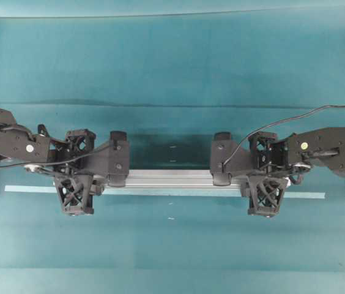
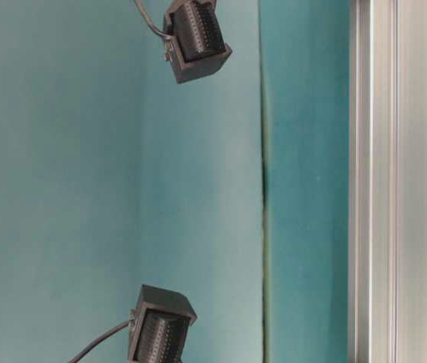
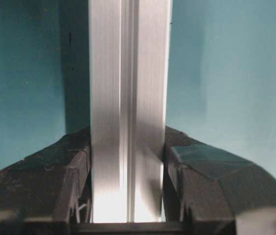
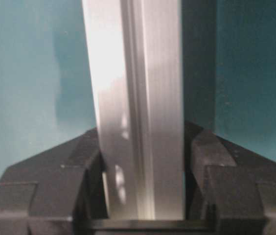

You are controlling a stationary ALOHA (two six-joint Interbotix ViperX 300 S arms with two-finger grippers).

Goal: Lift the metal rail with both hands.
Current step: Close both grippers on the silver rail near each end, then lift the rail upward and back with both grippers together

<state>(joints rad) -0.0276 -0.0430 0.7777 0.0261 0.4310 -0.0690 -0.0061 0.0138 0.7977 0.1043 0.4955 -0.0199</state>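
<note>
The metal rail lies lengthwise on the teal table. The left gripper and right gripper each clamp it near an end, fingers pressed against both sides, balancing the load for a level lift.

I am seeing the metal rail filling the gap between the fingers of the left gripper and of the right gripper, leaving no room between. Bare teal tabletop is lying open above and below the bar. A thin pale tape strip is lying flat just beside the rail.
</note>
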